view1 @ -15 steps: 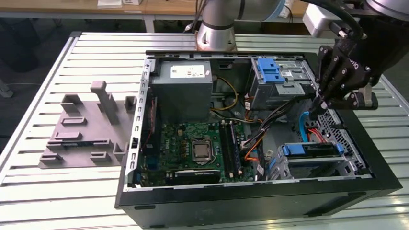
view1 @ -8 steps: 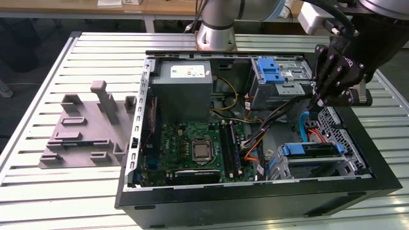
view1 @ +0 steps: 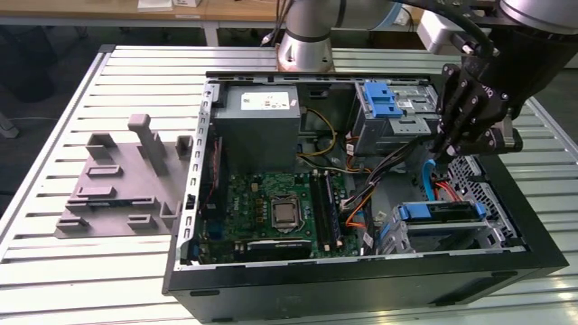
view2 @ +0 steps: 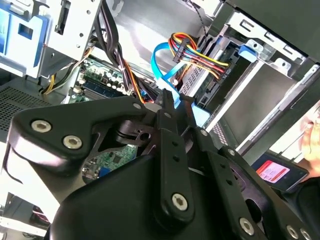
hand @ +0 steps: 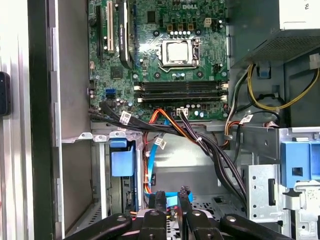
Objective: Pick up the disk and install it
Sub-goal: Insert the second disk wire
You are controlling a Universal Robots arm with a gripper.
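Setting: an open case (view1: 361, 284) lies on the bench (view1: 54, 271), with the arm reaching in from the far side.
End effector: the end effector (view1: 445, 150) hangs over the case interior on the exterior view's right, between the upper cage (view1: 388, 101) and the lower bay.
Fingers: in the first wrist view the fingers (hand: 159, 200) stand a narrow gap apart and hold no disk. A blue cable (hand: 170, 196) shows through the gap, seemingly behind them.
Disk: the disk (view1: 440, 212) sits in the lower bay at the near corner of the case, on the exterior view's right, with its blue carrier showing.
Progress: by my read the disk is already picked up and slotted in. Whether it is fully seated or latched, I cannot tell.
Exterior view adds: the whole layout, with the board (view1: 280, 210), the supply box (view1: 262, 122) and a grey fixture (view1: 122, 183) beside the case.
First wrist view adds: the disk's (hand: 122, 162) carrier end in its bay, and the board (hand: 165, 50) beyond.
Second wrist view adds: the end effector (view2: 172, 102) close up, a coloured wire bundle (view2: 200, 55) above it, and a red-labelled item (view2: 275, 172) outside the case.
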